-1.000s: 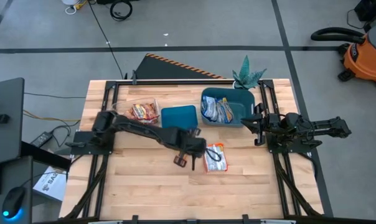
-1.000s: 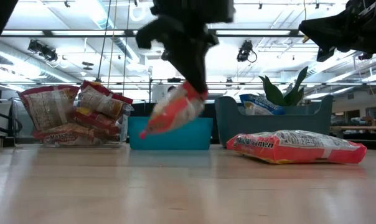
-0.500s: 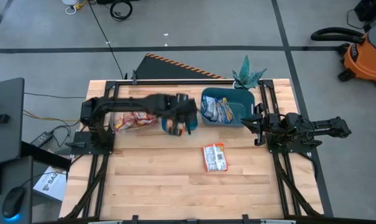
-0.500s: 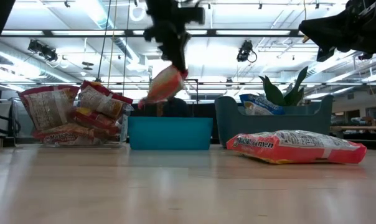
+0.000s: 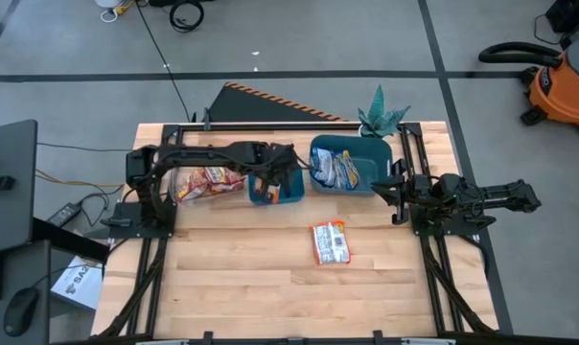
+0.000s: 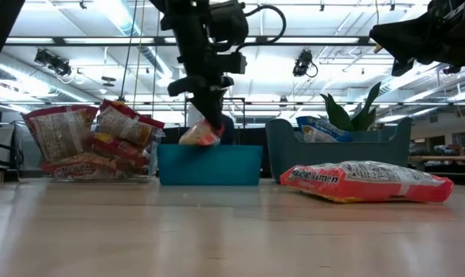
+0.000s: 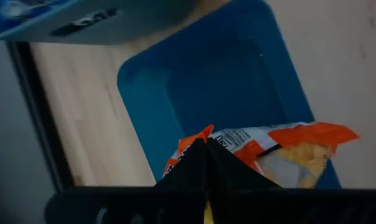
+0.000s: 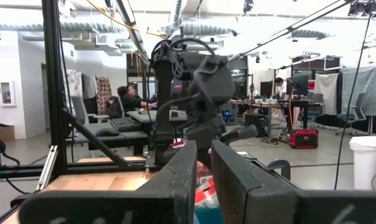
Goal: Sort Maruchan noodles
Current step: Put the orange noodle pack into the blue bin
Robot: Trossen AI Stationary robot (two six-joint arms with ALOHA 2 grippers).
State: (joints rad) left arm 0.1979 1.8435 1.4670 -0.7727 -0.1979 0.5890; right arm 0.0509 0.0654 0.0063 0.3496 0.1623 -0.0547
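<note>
Worktop-side, the left end effector (image 6: 207, 129) is now over the small teal bin (image 6: 209, 165), clamped on an orange noodle packet (image 7: 269, 149); previously it hung off to one side. One packet (image 5: 331, 242) stays on the worktop (image 5: 242, 287).

Held packet (image 7: 281, 149): near end hidden behind the left gripper's (image 7: 205, 163) dark fingers in the left wrist view; print too blurred to read.
Small teal bin (image 7: 175, 93): cut off by the picture's edge; in the high view its floor is mostly covered by the arm.
Larger bin (image 6: 336, 150): contents mostly hidden by its wall in the low view.
Clear box (image 5: 208, 180): number of packets too small to tell.
Right gripper (image 8: 203, 171): fingertips in full view.
</note>
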